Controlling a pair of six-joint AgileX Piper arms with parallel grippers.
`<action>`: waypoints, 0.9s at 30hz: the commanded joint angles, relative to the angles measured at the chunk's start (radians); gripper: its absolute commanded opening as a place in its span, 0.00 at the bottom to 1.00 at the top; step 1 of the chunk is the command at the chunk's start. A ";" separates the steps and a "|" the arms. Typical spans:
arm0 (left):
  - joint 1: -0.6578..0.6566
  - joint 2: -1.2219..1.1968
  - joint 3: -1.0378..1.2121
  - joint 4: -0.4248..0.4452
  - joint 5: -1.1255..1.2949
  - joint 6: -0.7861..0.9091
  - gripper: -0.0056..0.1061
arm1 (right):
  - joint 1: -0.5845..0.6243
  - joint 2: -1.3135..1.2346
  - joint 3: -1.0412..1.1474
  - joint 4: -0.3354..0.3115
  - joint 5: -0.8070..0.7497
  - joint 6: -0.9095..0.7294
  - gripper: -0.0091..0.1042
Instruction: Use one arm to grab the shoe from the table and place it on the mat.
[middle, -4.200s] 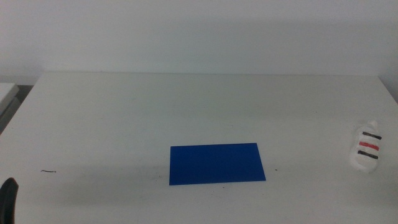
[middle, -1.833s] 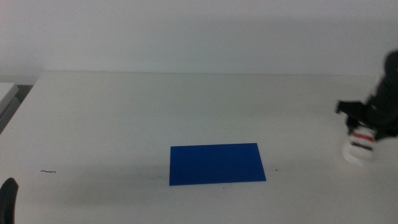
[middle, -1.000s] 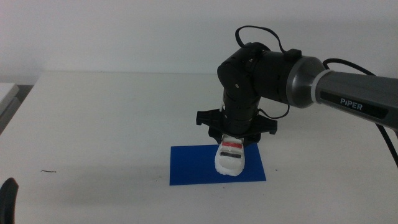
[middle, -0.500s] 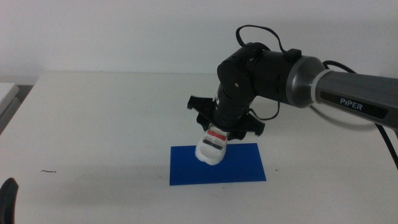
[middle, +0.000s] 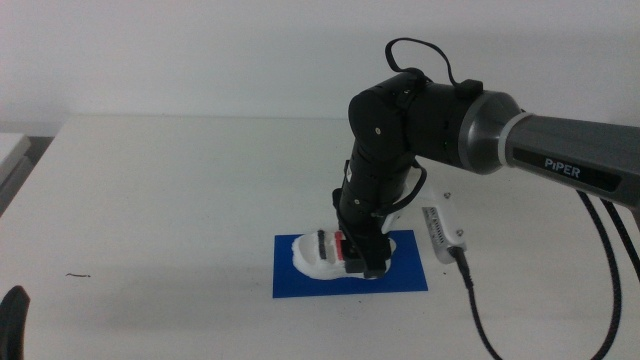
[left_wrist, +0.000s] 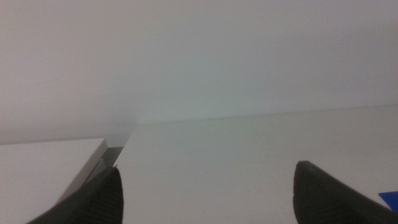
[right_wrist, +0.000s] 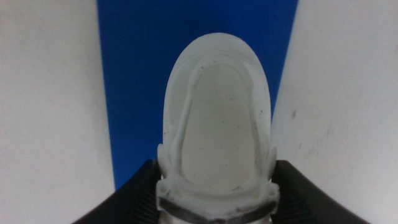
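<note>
The dark blue mat (middle: 402, 274) lies in the middle of the white table (middle: 180, 190). The right arm (middle: 440, 115) reaches in from the right and points down at the mat. My right gripper (middle: 358, 258) is shut on the white shoe (middle: 310, 253), which is held low on the middle of the mat, toe to the left, with its red strap showing by the jaws. In the right wrist view the shoe (right_wrist: 217, 137) sits between the two jaws of my right gripper (right_wrist: 217, 200), over the mat (right_wrist: 137, 74). My left gripper (middle: 12, 322) waits at the bottom left corner, open and empty (left_wrist: 208, 199).
The right arm's cable (middle: 470, 292) hangs over the table just right of the mat. A small dark mark (middle: 78, 275) lies on the table at the left. Another white surface (middle: 10, 148) stands beyond the table's left edge.
The right arm took the shoe from the table's right edge and carried it to the mat. In the last half second it turned the shoe and lowered it onto the mat's middle.
</note>
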 joint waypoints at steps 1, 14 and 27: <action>0.000 0.005 0.000 -0.004 -0.012 -0.001 0.89 | -0.002 -0.003 -0.006 0.021 -0.015 0.025 0.13; 0.000 0.005 0.000 -0.004 -0.012 -0.001 0.89 | -0.021 0.051 -0.006 -0.016 -0.039 0.025 0.13; 0.000 0.005 0.000 -0.004 -0.012 -0.001 0.89 | -0.021 0.059 -0.009 0.006 -0.092 0.014 0.68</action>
